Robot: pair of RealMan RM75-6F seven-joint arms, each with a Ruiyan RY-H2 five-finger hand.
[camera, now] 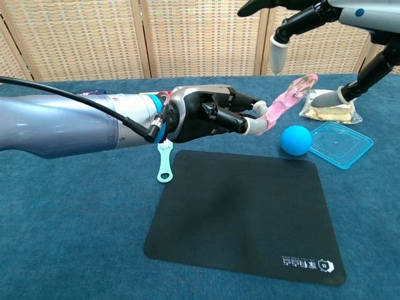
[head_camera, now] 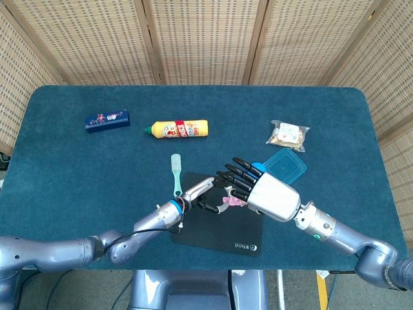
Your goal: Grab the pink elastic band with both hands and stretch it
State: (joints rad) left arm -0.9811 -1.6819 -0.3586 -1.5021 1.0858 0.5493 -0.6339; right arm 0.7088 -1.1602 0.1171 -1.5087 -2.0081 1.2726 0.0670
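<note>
My left hand (camera: 206, 119) pinches one end of the pink elastic band (camera: 284, 100) and holds it up in the air above the black mat (camera: 244, 212). In the head view the band (head_camera: 230, 201) peeks out between the two hands. My right hand (head_camera: 261, 190) hovers just right of the band with its fingers spread apart and nothing in them; its fingertips (camera: 277, 53) show around the band's free end in the chest view. Whether any fingertip touches the band I cannot tell.
A blue ball (camera: 295, 140) and a blue plastic lid (camera: 340, 144) lie right of the mat, a bagged snack (camera: 328, 105) behind them. A mint brush (head_camera: 175, 171) lies left of the mat. A yellow bottle (head_camera: 177, 129) and a blue box (head_camera: 107, 120) rest farther back.
</note>
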